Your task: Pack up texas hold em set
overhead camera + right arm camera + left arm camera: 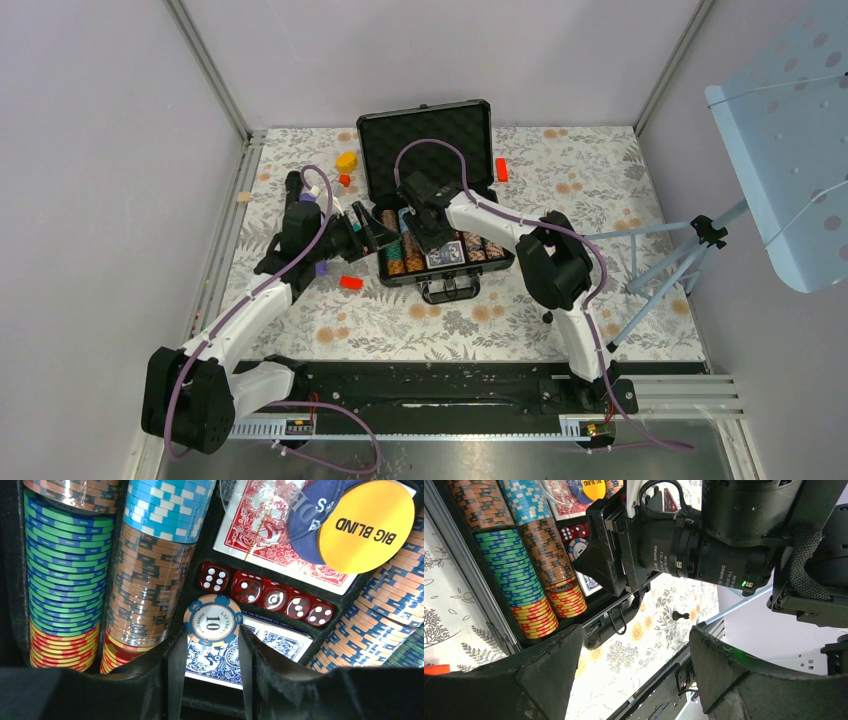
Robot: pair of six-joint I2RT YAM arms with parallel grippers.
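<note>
The black case [425, 140] lies open mid-table, its foam-lined lid raised at the back. Rows of striped poker chips [405, 255] fill its tray, also seen in the right wrist view [65, 575]. My right gripper [430, 243] reaches down into the tray and is closing on a blue-and-white "10" chip [213, 621] over the blue card deck [272, 641]. Red dice [265, 596], a red deck [260, 545] and a yellow "BIG BLIND" button [367, 525] lie beside it. My left gripper [372, 235] is open and empty at the case's left end [636, 665].
A yellow block [346, 160] and small red blocks [501, 170] [351, 282] lie around the case. Something purple lies partly hidden under the left arm. A tripod [690, 245] stands at the right edge. The case handle [448, 289] points toward the arms.
</note>
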